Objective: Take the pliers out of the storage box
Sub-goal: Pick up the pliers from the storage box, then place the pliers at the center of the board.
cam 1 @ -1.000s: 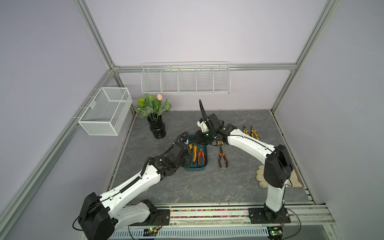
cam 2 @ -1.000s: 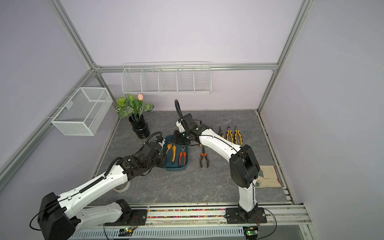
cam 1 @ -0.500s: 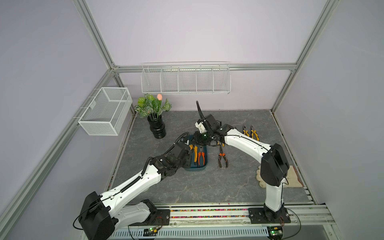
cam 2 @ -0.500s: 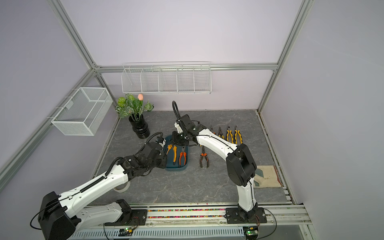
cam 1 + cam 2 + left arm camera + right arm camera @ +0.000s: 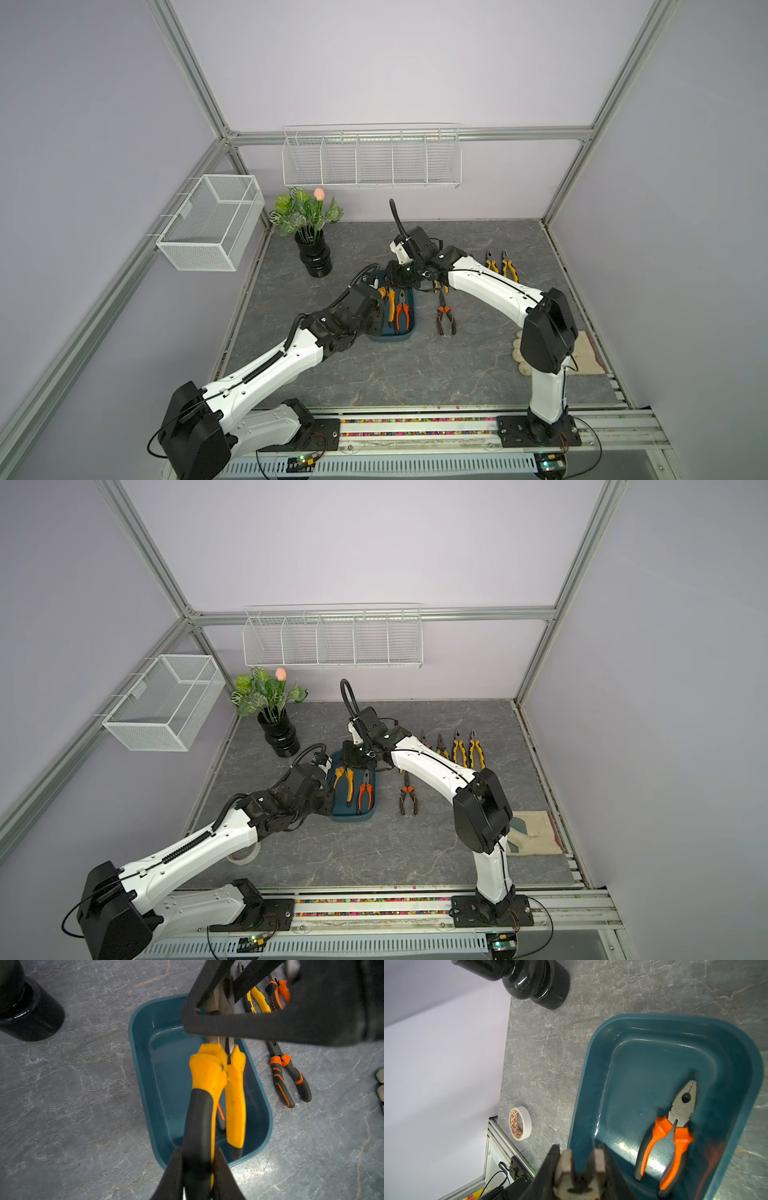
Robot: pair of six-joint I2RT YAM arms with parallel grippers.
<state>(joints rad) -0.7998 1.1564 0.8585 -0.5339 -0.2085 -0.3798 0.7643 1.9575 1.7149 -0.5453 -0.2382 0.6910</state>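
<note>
Pliers with yellow handles (image 5: 216, 1088) hang over the storage box (image 5: 143, 1076), their long axis along the box's length, metal head pointing toward the back wall (image 5: 490, 203). The left pincer (image 5: 197, 1150) is closed on one black handle end; the right pincer (image 5: 578, 1147) clamps the head. Orange-handled pliers (image 5: 675, 1126) lie inside the box, nose pointing likewise.

Left arm (image 5: 291, 370): white moulded links, black joint housings, black ribbed conduit (image 5: 266, 366) along the shell.
Right arm (image 5: 486, 293): matching white links, bulky black elbow housing (image 5: 548, 328), thin black cable (image 5: 498, 282) along the shell, stiff black hose (image 5: 397, 216) at the wrist, apparently a small green light beside it.
Left gripper (image 5: 198, 1150), right gripper (image 5: 579, 1147): black tapering fingers.
Base plates (image 5: 536, 432): black, screwed.
</note>
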